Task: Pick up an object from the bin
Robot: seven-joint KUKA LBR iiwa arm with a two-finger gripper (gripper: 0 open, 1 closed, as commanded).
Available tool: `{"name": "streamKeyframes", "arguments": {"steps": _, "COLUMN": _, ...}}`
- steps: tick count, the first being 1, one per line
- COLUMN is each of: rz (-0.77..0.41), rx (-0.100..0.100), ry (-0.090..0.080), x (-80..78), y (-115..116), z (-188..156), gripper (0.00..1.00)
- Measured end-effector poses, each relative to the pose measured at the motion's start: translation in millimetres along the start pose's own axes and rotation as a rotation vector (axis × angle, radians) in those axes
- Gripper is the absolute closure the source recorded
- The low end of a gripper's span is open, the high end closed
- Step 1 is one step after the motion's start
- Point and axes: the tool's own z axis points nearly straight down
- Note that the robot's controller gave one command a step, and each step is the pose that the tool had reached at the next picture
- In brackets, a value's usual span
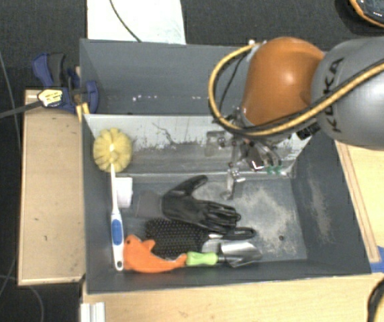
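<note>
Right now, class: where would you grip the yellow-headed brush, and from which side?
Take the brush by its slim white handle, below the yellow head, coming straight down from above: it lies flat along the left wall of the bin.

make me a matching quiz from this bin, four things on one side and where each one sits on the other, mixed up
Things:
1. yellow-headed brush
2. black glove
3. orange piece
4. gripper

Places:
a. lower left corner of the bin
b. middle of the floor
c. along the left wall
d. just behind the glove, toward the back wall

Pairs: 1-c, 2-b, 3-a, 4-d
</note>
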Motion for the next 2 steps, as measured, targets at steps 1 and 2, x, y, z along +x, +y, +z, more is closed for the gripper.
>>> {"name": "streamKeyframes", "arguments": {"steps": 1, "rz": 0.246, "rx": 0.0, "ry": 0.0, "x": 7.4, "y": 16, "z": 27, "gripper": 0.0}}
{"name": "streamKeyframes", "arguments": {"steps": 2, "rz": 0.058, "rx": -0.001, "ry": 0.002, "x": -4.2, "y": 15, "z": 84, "gripper": 0.0}}
